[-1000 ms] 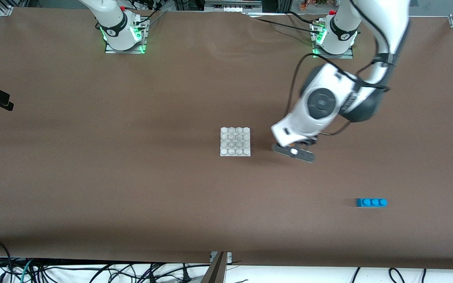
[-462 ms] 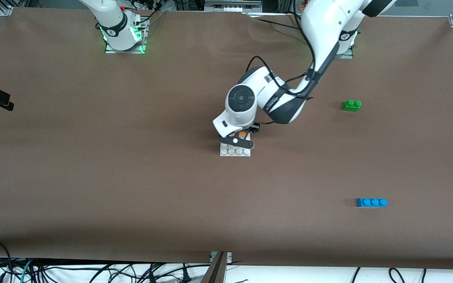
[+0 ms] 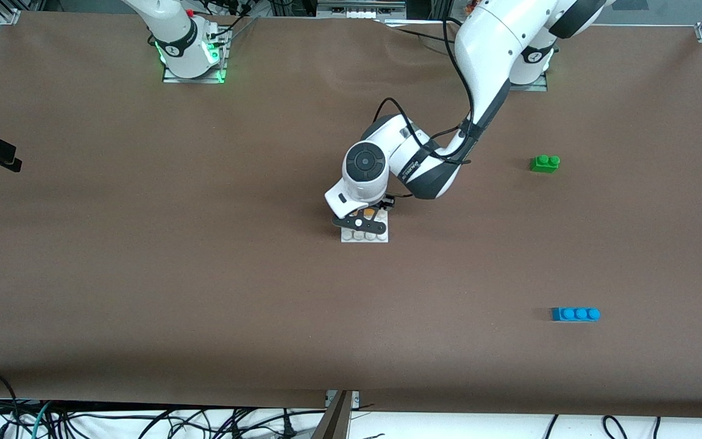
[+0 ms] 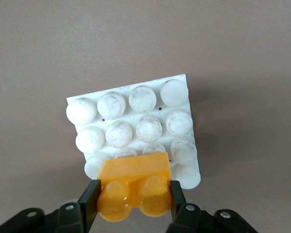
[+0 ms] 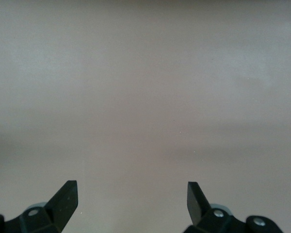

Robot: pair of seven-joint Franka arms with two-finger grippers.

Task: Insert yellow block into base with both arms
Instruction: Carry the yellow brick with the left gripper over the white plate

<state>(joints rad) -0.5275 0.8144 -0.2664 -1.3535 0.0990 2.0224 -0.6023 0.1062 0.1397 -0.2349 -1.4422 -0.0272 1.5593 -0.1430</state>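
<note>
My left gripper point(image 3: 368, 214) point(image 4: 134, 200) is shut on the yellow block point(image 4: 134, 189), a small orange-yellow two-stud brick, and holds it over the white studded base point(image 4: 136, 121). In the front view the block point(image 3: 368, 213) shows as an orange spot under the wrist, above the base point(image 3: 364, 235) at the table's middle. My right gripper point(image 5: 132, 196) is open and empty over bare brown table; its fingers show at the left edge of the front view, apart from its arm's base point(image 3: 189, 42).
A green two-stud brick point(image 3: 545, 163) lies toward the left arm's end of the table. A longer blue three-stud brick point(image 3: 575, 314) lies nearer the front camera than the green one.
My left arm swung from beside the base to over it, carrying the yellow block, then settled slightly lower. The green brick came into view. The right arm has not moved.
</note>
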